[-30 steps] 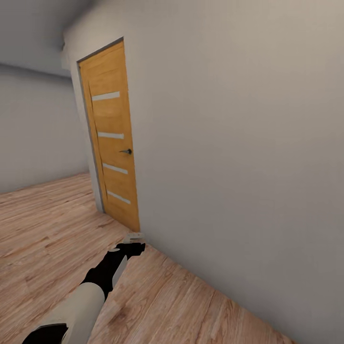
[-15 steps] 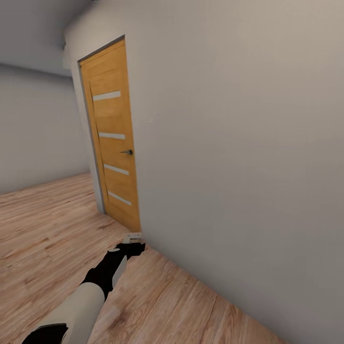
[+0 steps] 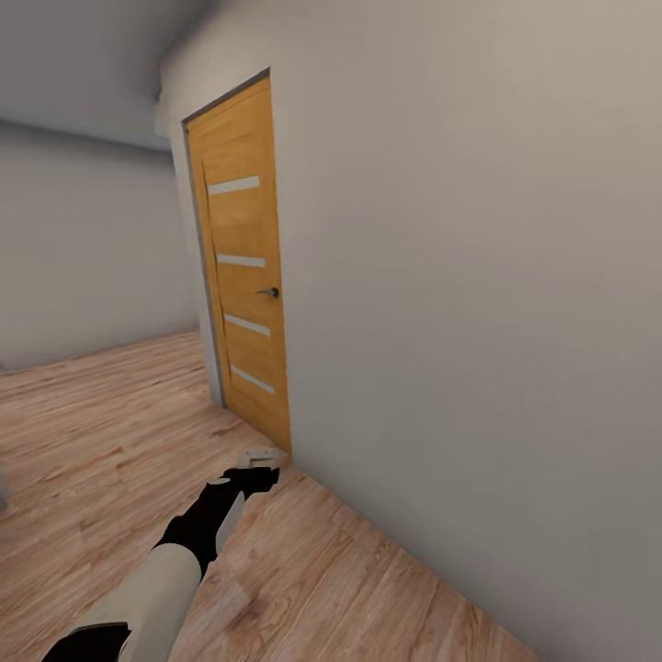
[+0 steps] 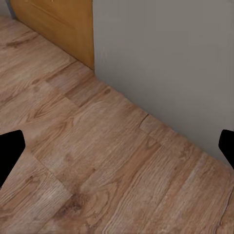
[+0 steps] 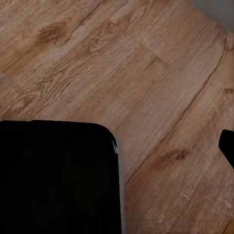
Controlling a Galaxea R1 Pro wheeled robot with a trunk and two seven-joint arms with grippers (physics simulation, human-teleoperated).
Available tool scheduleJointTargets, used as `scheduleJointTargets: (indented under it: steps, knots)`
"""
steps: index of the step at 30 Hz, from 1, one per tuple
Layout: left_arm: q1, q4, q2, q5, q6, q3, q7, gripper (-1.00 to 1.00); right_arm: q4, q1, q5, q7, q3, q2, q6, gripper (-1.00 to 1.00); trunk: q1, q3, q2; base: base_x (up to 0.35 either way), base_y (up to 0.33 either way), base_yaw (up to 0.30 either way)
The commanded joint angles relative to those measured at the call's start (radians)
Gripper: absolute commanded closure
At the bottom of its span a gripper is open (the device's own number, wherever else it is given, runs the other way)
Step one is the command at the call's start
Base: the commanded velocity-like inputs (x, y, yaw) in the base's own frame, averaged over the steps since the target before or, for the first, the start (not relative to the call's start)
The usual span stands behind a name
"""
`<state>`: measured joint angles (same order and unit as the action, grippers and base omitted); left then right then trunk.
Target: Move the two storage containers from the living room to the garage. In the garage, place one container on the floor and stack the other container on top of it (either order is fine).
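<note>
Light wood plank floor (image 3: 83,432), grey wall (image 3: 478,276), slatted wooden door (image 3: 241,267); left tool (image 4: 117,146) spread wide, empty; right tool's state unclear

Door (image 3: 241,267) set in wall (image 3: 460,276) ahead-left; left arm (image 3: 175,552) low over plank floor (image 3: 83,441).

Light wood plank floor (image 4: 97,161) fills most of view, grain and knots visible, plank seams running diagonally. Grey-white wall (image 4: 170,58) meets floor along diagonal line. Orange-brown wooden door (image 4: 58,24) sits at wall's end, its lower part visible, bottom edge touching floor. Left gripper (image 4: 117,148): two black fingertips (image 4: 9,148) poke in from opposite edges of frame, spread wide apart, nothing between them but bare floor.
</note>
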<state>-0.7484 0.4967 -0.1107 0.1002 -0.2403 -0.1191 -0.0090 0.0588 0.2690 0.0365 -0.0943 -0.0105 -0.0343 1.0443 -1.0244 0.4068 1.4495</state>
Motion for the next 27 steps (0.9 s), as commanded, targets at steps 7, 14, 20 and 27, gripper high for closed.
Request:
scheduleJointTargets:
  steps: [7,14,20,27]
  knots:
    - [0.000,0.002,-0.002,0.010,-0.005,-0.007,-0.002,-1.00,0.001,-0.001,0.005,-0.005,0.000,0.000,0.003,-1.00,-0.001,0.001,0.000,0.325,-0.092,0.001]
    - [0.000,0.002,-0.003,0.009,-0.005,-0.007,-0.002,-1.00,0.001,-0.001,0.005,-0.005,0.000,0.000,0.003,-1.00,-0.001,0.001,0.000,0.273,-0.083,0.000]
    - [-0.001,0.002,-0.002,0.009,-0.005,-0.007,-0.002,-1.00,0.001,-0.001,0.005,-0.007,0.000,0.000,0.003,-1.00,-0.001,0.001,0.000,0.036,-0.010,0.110]
    - [0.000,0.002,-0.001,0.007,-0.004,-0.008,-0.003,-1.00,0.001,-0.001,0.005,-0.007,0.000,0.001,0.003,-1.00,-0.001,0.001,0.000,0.001,0.000,0.283]
